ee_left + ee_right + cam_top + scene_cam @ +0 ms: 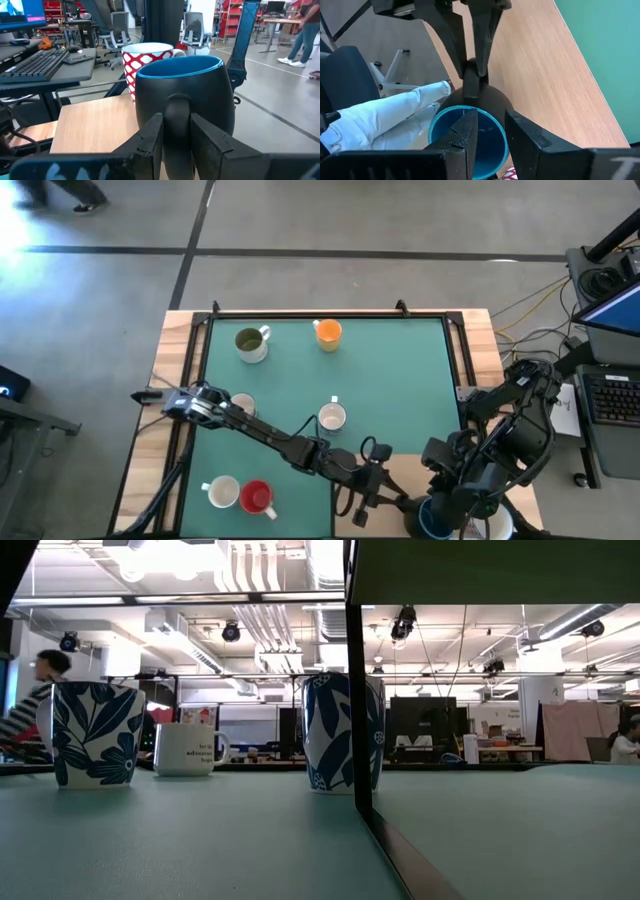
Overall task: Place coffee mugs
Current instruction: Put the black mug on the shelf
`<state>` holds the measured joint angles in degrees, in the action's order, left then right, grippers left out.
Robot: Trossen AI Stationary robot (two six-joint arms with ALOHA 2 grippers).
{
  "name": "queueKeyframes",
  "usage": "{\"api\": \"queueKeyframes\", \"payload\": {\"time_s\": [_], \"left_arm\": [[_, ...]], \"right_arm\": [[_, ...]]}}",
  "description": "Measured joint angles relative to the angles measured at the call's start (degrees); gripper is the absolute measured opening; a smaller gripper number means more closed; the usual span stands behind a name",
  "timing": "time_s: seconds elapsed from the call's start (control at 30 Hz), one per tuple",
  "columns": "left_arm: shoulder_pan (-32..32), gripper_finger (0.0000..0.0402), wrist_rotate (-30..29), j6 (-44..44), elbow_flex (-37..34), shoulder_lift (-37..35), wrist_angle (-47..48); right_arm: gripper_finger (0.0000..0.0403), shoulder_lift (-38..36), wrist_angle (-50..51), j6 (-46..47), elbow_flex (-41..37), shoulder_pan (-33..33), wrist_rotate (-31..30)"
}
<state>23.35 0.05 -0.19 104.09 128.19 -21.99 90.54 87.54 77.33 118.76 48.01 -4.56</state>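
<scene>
Two grippers clamp dark blue mug (185,95): left gripper (176,131) on handle, right gripper (487,131) on rim; base hidden.

A grey concrete floor (330,220) marked with dark lines surrounds the table (480,330), a light wooden top with a green mat. Beside it a desk carries a keyboard (612,398) and a laptop (615,310), with cables trailing over the floor. Beyond lies an open workshop with exposed white ceiling ducts (270,580), bright ceiling lights, swivel chairs (196,31) and red shelving (55,10).
</scene>
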Motion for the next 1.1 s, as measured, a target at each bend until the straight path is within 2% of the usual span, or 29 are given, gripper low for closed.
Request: {"api": "queueKeyframes", "payload": {"time_s": [0.73, 1.1], "left_arm": [[-0.2, 0.0067, 0.0, -3.3, 0.1, -0.1, 1.7], [-0.1, 0.0107, 0.4, -5.0, 0.1, -0.2, 3.5]], "right_arm": [[0.0086, 0.0, 0.0, -2.4, 0.0, 0.0, 0.0], [0.0086, 0.0, 0.0, -1.7, 0.0, 0.1, 0.6]]}}
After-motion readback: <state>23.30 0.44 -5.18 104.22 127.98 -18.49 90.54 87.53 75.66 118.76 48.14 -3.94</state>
